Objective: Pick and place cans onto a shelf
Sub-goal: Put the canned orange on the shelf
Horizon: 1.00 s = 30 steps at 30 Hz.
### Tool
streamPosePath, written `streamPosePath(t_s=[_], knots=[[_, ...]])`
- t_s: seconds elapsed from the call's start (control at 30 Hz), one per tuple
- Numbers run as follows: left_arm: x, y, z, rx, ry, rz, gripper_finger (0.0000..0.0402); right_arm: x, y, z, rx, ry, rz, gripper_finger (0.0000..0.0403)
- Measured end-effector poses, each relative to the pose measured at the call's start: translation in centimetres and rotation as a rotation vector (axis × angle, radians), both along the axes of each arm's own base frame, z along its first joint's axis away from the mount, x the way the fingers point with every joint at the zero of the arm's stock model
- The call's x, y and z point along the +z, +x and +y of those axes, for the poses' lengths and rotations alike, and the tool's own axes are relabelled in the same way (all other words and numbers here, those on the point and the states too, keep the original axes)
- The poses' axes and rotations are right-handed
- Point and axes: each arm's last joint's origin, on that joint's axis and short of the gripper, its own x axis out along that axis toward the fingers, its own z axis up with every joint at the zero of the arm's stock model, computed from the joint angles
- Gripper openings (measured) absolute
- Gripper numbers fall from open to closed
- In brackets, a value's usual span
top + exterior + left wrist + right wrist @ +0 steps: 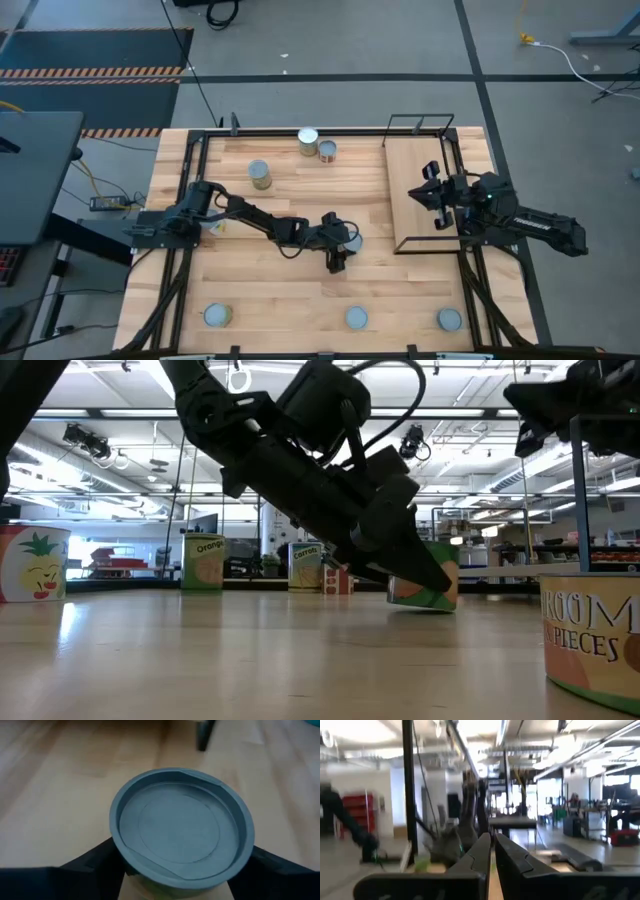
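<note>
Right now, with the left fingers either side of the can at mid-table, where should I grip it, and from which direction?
Grip the can across its curved side wall just under the rim, coming in at a slant from the left. It stands upright with its flat round top facing the wrist camera, and the left gripper already has a finger on each side, so closing straight across the widest part should likely hold it.

The left end effector hides only the left part of the can it straddles in the high view. Beside that can in the low view, the mushroom-pieces can is cut off at the edge, and the right wrist view is blurred
</note>
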Motion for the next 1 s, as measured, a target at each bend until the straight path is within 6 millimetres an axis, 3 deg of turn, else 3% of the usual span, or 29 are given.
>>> streamPosePath(t_s=[0.2, 0.4, 0.5, 0.77, 0.87, 1.0], knots=[[-0.1, 0.1, 1.9, 0.052, 0.027, 0.012, 0.0383, 0.9, -0.3, 0.1, -0.018, -0.041, -0.095, 0.0034], [0.9, 0.2, 2.9, 0.051, 0.071, -0.007, 0.0388, 0.9, 0.6, -0.5, -0.17, 0.03, -0.044, 0.0047], [2.3, 0.0, 3.7, 0.084, 0.115, -0.008, 0.0388, 2.4, 1.7, -0.6, -0.21, 0.044, -0.012, 0.0068], [7.4, -1.7, 5.1, 0.237, 0.254, 0.006, 0.0388, 6.5, 8.0, -0.9, -0.157, 0.003, 0.297, 0.014], [9.6, -2.8, 4.6, 0.321, 0.275, -0.005, 0.0388, 6.7, 10.6, -0.6, -0.084, -0.054, 0.49, 0.0173], [11.0, -4.4, 3.0, 0.31, 0.333, 0.007, 0.0388, 6.5, 13.1, 0.3, 0.003, -0.157, 0.699, 0.0223]])
